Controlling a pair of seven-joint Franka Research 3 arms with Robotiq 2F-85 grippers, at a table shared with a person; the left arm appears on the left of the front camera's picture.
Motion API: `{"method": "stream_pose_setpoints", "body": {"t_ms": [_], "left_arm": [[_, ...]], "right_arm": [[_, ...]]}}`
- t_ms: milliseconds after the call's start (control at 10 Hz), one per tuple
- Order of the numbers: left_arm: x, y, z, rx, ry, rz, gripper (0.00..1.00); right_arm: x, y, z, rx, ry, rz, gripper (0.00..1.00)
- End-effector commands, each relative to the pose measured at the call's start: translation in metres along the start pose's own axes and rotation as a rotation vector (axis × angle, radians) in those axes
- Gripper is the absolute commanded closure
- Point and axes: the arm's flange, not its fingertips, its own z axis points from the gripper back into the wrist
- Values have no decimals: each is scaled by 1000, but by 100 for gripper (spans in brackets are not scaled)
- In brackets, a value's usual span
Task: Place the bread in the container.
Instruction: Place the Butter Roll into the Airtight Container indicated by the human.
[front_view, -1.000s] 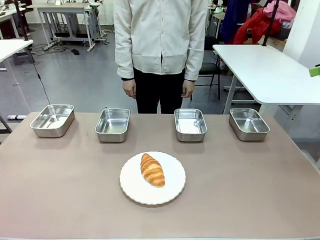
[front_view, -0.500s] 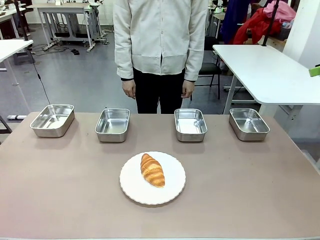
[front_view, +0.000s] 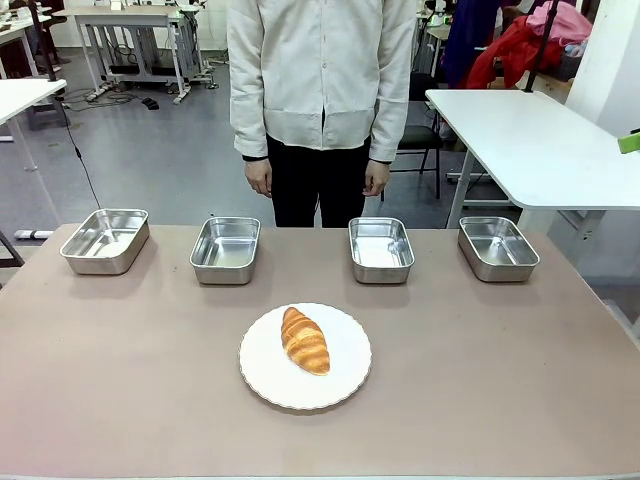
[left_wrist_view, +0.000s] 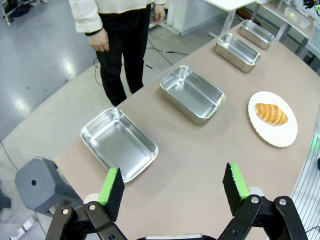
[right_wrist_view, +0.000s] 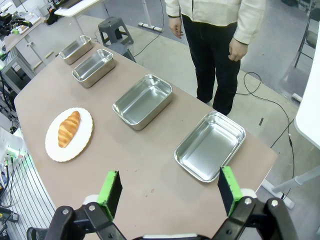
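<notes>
The bread (front_view: 305, 341) lies on a white plate (front_view: 262, 385) at the near middle of the table (front_view: 500, 400), well apart from every pan. Along the far edge stand four steel containers: left-end pan (front_view: 104, 240), left-middle pan (front_view: 225, 249), right-middle pan (front_view: 381, 249) and right-end pan (front_view: 498, 248) — all empty, bare metal inside. The left gripper (left_wrist_view: 172, 172) hangs over the table's left end and the right gripper (right_wrist_view: 168, 175) over its right end — both with jaws spread wide, holding nothing
</notes>
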Motion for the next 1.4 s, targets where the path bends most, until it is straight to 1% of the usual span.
{"method": "stream_pose_setpoints", "body": {"t_ms": [0, 1300], "left_arm": [[0, 0, 0, -7, -10, -8, 0], [0, 0, 0, -7, -10, -8, 0]], "right_arm": [[1, 0, -2, 5, -21, 13, 0], [1, 0, -2, 5, -21, 13, 0]]}}
